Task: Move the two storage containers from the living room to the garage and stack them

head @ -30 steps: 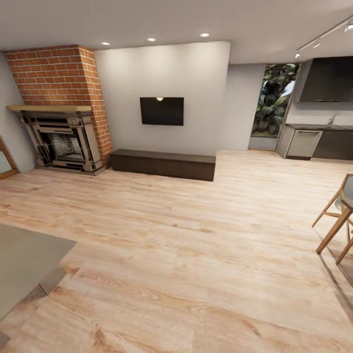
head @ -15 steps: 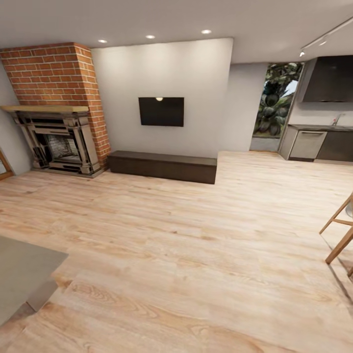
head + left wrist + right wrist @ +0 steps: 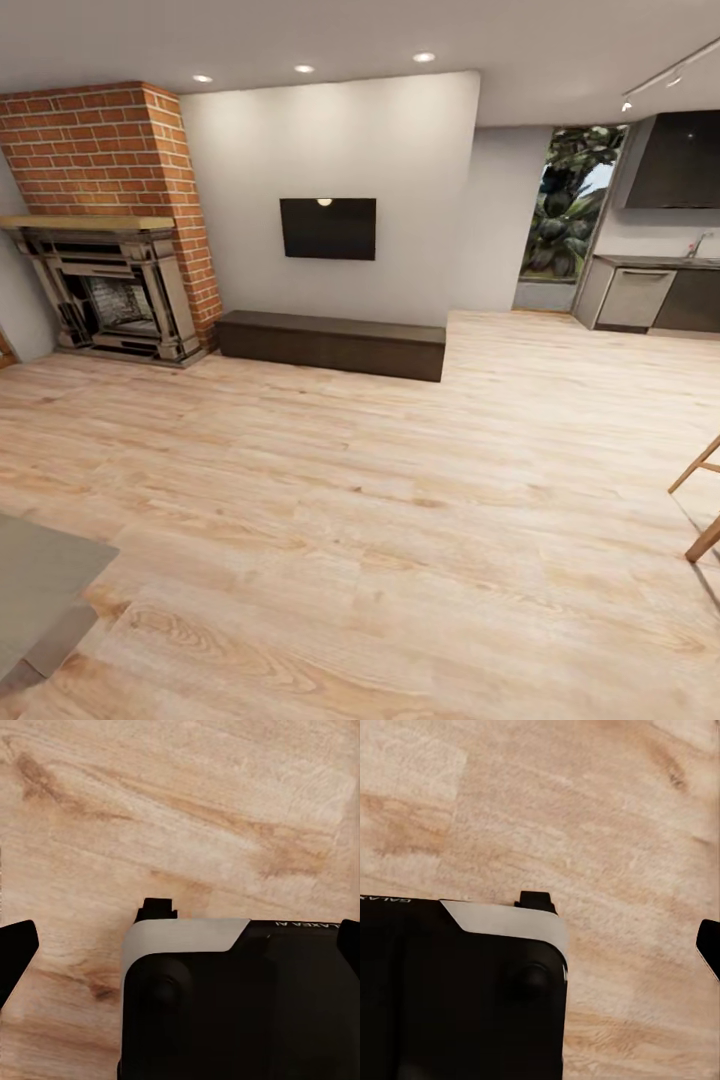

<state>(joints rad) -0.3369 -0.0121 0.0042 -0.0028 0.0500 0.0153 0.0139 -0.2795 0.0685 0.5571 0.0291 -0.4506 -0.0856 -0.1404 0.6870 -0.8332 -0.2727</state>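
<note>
I am in the living room, over its light wood-plank flooring point(image 3: 400, 520). The two storage containers, the garage and its floor are out of view. In the left wrist view my left gripper point(image 3: 187, 934) is open: its dark fingertips point(image 3: 19, 945) stand far apart at the frame's edges with nothing between them, above planks and my own black base point(image 3: 240, 1005). In the right wrist view my right gripper point(image 3: 540, 945) shows one fingertip point(image 3: 711, 945) far out at the edge, the other lost against the black base point(image 3: 457, 997); it holds nothing.
A brick fireplace point(image 3: 110, 200) stands at the far left, with a low dark bench point(image 3: 330, 343) under a wall TV point(image 3: 328, 228). A grey table corner point(image 3: 40, 590) juts in near left. Wooden chair legs point(image 3: 700, 500) show at the right. Kitchen cabinets point(image 3: 650, 295) lie far right.
The whole head view has shifted as the robot rolls forward: the grey table corner slides out lower left and the chair legs slide off to the right.
</note>
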